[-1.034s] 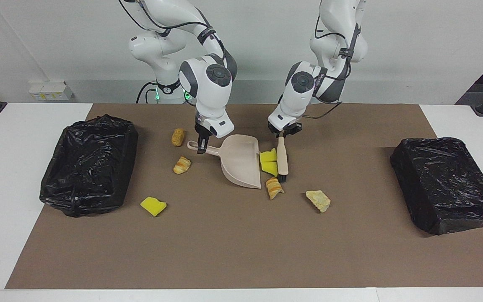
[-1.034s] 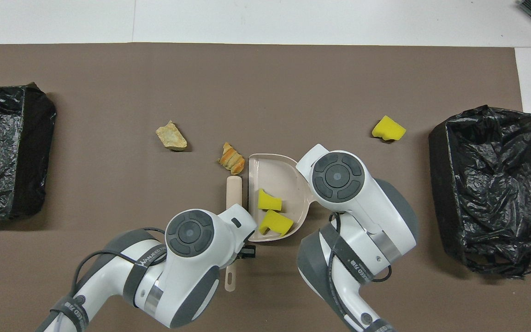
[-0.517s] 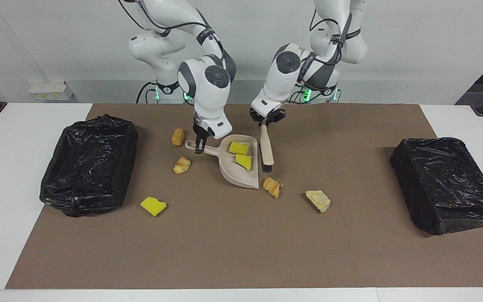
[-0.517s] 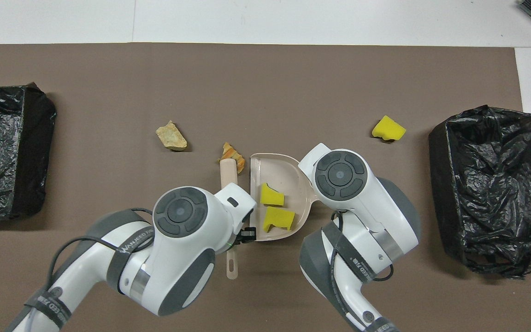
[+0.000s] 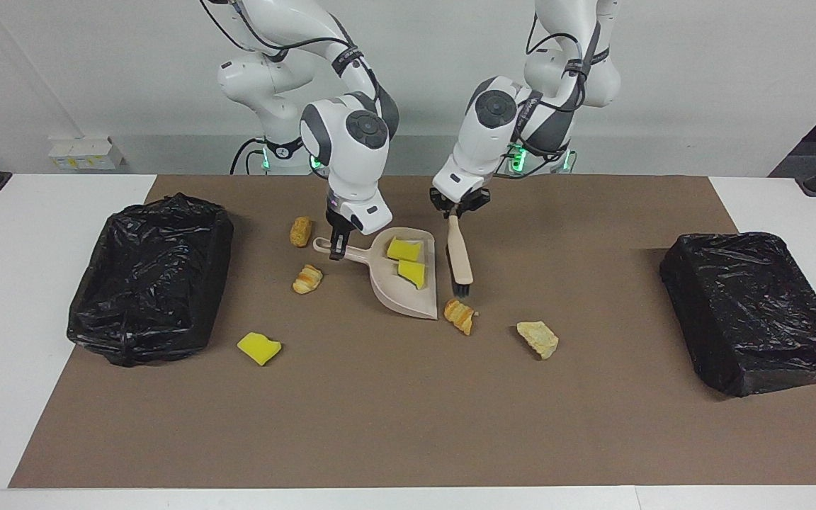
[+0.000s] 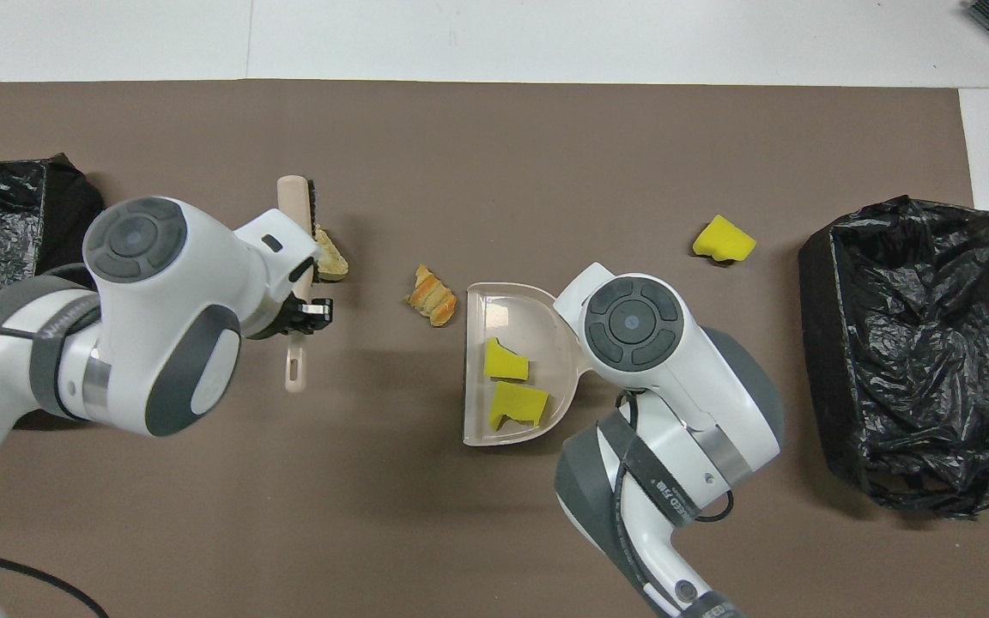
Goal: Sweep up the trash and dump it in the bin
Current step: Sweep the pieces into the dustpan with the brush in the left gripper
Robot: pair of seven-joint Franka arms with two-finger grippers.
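Left gripper (image 5: 460, 210), clamping the brush (image 5: 460, 258), is lifting away from the dustpan (image 5: 408, 287); right gripper (image 5: 338, 249) is gripping its handle, two sponges (image 5: 405, 249) now inside.

We find the left tool (image 5: 458, 211) lowered from a bent arm whose wrist tilts downward, its fingers shut on the upper end of the brush (image 5: 459, 256), which hangs lifted above the tabletop (image 5: 408, 418). We find the right tool (image 5: 338, 249) pointing almost straight down from a folded elbow, its fingers clamped on the handle of the dustpan (image 5: 394, 287). Both wrists stand well apart.
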